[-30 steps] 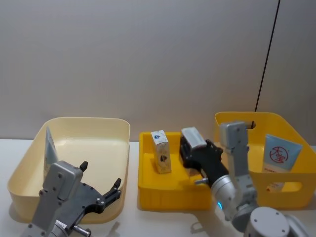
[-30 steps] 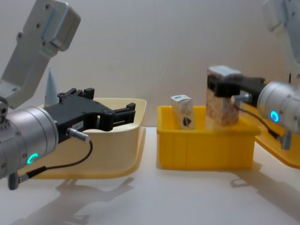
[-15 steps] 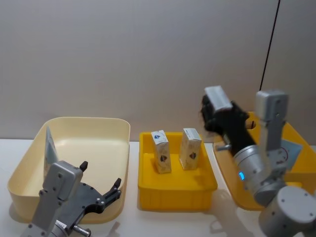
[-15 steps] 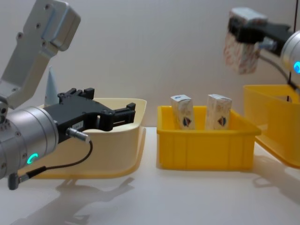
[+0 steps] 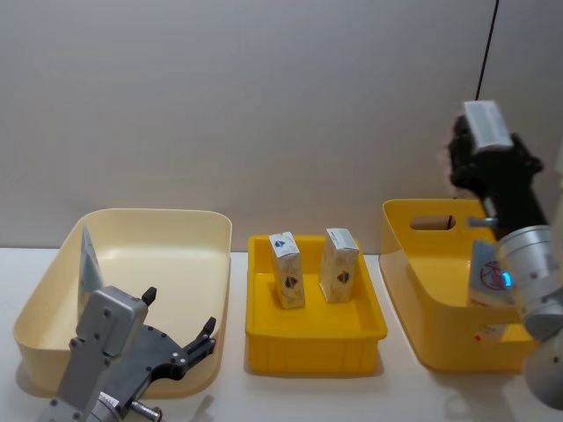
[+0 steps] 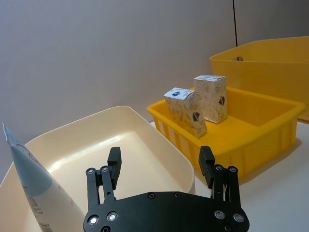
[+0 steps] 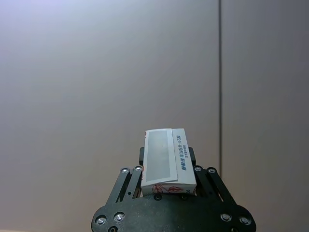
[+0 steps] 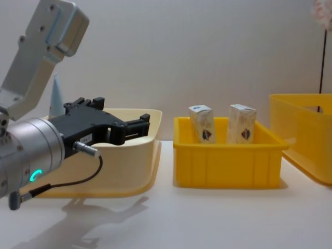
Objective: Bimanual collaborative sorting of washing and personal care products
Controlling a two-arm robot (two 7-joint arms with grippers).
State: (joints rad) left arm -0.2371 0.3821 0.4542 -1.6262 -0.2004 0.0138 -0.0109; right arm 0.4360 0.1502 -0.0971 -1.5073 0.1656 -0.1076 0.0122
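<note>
One raised right claw (image 5: 475, 145), carton-laden.

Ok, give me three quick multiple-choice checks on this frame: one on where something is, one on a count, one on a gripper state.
1. Where is the right gripper?
A. raised above the big yellow bin
B. inside the small yellow bin
C. over the cream bin

2. How many cartons stand in the small yellow bin?
A. one
B. two
C. four

3. The left gripper is:
A. shut on a tube
B. shut on a carton
C. open

Answers:
1 A: the right gripper is high over the big yellow bin, gripping a carton.
2 B: two cartons in the small yellow bin.
3 C: the left gripper has spread, bare fingers.
</note>
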